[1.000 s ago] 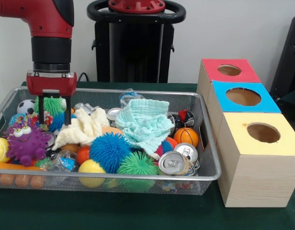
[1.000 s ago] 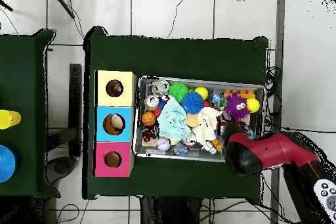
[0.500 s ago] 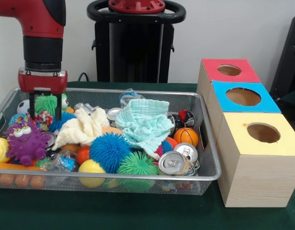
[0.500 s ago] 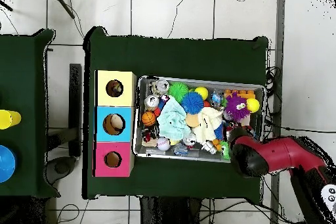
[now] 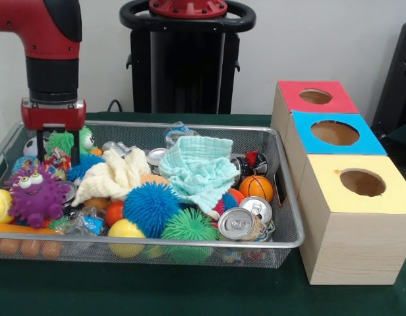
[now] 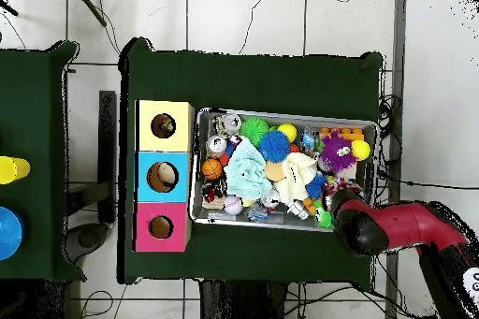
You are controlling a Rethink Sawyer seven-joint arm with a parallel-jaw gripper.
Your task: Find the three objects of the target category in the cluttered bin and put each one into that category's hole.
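Observation:
The wire mesh bin (image 5: 290, 217) holds a mix of toys, cloths and cans. My gripper (image 5: 57, 160) hangs open over the bin's far left corner. Its fingers straddle a small colourful toy beside a green spiky ball (image 5: 63, 139), gripping nothing. Just below it lie a purple googly-eyed monster (image 5: 37, 195) and a soccer ball (image 5: 31, 146). A cream cloth (image 5: 114, 174) and a mint cloth (image 5: 200, 168) cover the middle. Drink cans (image 5: 237, 222) lie at the front right. In the overhead view the red arm (image 6: 393, 229) hides the gripper at the bin's (image 6: 285, 114) lower right corner.
Three wooden boxes with round holes stand right of the bin: red (image 5: 292, 92), blue (image 5: 308, 125) and yellow (image 5: 328, 172). Also in the bin are a blue spiky ball (image 5: 150, 207), another green one (image 5: 188, 227), a small basketball (image 5: 256, 187) and a yellow ball (image 5: 126, 230).
In the front view the gripper has moved left and come down a little, from beside the cream cloth to over the small colourful toy beside the green spiky ball in the corner. It stays open.

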